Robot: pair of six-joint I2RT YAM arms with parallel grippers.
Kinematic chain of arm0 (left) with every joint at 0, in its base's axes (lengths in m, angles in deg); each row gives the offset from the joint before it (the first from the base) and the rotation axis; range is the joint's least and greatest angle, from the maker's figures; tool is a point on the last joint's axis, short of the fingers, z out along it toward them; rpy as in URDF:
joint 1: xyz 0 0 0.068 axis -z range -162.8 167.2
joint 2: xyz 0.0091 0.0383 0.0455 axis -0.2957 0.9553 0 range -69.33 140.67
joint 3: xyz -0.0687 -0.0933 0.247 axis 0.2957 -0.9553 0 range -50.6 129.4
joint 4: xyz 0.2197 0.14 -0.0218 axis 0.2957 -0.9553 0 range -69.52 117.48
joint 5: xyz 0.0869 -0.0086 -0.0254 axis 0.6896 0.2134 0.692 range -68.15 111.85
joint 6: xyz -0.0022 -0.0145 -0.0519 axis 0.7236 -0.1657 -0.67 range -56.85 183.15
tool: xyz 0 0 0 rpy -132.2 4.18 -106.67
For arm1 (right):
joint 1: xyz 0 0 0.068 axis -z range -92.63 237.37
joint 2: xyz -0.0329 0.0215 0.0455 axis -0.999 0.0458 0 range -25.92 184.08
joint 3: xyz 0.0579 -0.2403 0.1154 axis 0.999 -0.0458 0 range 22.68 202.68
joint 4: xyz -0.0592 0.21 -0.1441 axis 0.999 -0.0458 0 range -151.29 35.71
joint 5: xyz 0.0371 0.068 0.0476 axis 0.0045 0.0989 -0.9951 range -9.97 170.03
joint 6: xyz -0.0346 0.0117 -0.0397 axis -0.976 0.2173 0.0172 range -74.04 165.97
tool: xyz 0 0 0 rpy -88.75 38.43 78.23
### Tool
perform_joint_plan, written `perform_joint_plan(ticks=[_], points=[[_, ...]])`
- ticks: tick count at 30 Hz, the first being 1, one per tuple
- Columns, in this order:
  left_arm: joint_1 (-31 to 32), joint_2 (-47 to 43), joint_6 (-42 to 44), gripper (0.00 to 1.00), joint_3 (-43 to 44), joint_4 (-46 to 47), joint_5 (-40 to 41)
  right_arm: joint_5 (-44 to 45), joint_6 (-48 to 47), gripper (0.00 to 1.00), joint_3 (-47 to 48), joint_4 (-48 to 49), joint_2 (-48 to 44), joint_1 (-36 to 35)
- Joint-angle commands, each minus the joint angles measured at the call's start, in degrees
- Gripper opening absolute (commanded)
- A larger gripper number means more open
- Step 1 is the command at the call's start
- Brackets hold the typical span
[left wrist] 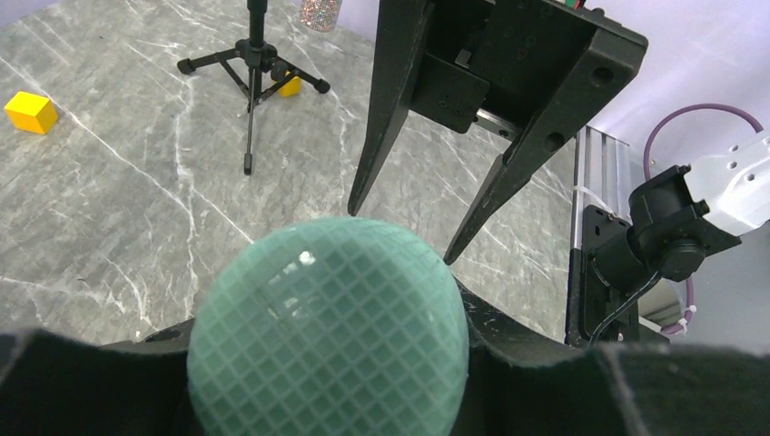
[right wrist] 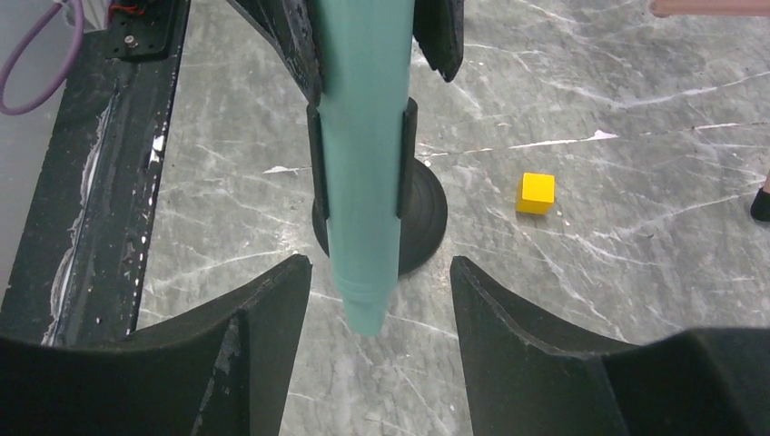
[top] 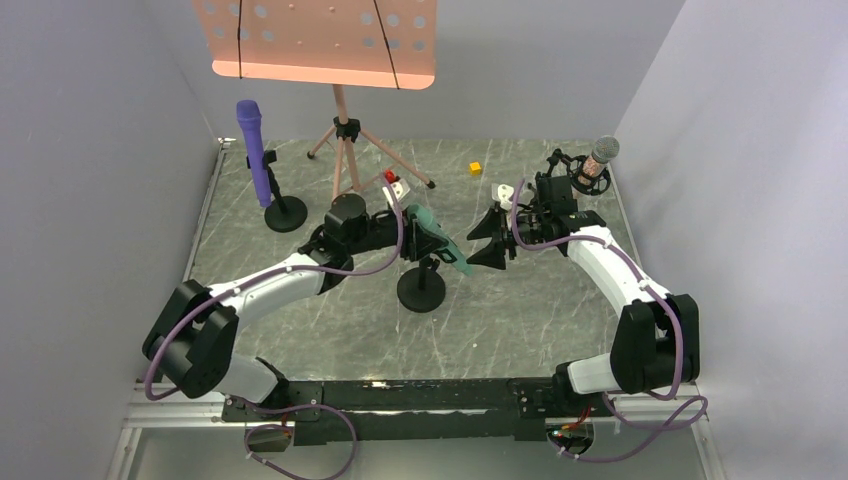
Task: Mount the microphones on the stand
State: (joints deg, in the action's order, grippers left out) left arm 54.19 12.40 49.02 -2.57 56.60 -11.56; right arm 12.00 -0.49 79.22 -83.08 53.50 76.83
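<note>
My left gripper (top: 424,232) is shut on the teal-green microphone (top: 440,245), which is tilted over a black round-base stand (top: 421,288). In the right wrist view the teal body (right wrist: 361,163) sits between the two arms of the stand's black clip (right wrist: 315,154). Its mesh head (left wrist: 327,331) fills the lower middle of the left wrist view. My right gripper (top: 490,242) is open and empty, with its fingers (right wrist: 259,336) on either side of the microphone's tail end, not touching it. The purple microphone (top: 254,150) stands upright in a stand at back left. The glittery microphone (top: 598,160) sits in a stand at back right.
A pink music stand (top: 325,40) on a tripod (top: 345,135) stands at the back middle. A small yellow cube (top: 475,168) lies on the marble table (top: 560,300). Grey walls close in the left, right and back.
</note>
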Motion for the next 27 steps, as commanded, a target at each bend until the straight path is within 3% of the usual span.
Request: perform_joint_plan(ticks=[1,9,13,18,23,27], points=[[0.55,3.49,3.67,0.0,-2.62,-10.78,1.73,-2.52,-2.16,0.64,1.12,-0.42,-1.26,0.19],[1.42,4.02,3.81,0.01,-2.09,-12.59,4.26,-2.97,-2.59,0.64,1.04,-0.83,-0.61,0.21],[1.47,2.08,1.72,0.3,-0.72,-14.21,5.61,-3.07,-2.33,0.67,0.82,-0.61,-0.82,0.22],[1.49,-1.74,-0.67,0.74,0.62,-14.38,6.21,-2.83,-0.99,0.7,0.71,0.12,-0.91,0.17],[1.46,-5.65,-2.4,0.97,-0.01,-11.25,5.25,-2.65,-0.71,0.76,0.3,0.5,-1.17,0.17],[1.41,-9.71,-2.77,0.99,-2.23,-8.56,6.44,-2.76,-0.95,0.78,0.29,0.07,-1.15,0.18]])
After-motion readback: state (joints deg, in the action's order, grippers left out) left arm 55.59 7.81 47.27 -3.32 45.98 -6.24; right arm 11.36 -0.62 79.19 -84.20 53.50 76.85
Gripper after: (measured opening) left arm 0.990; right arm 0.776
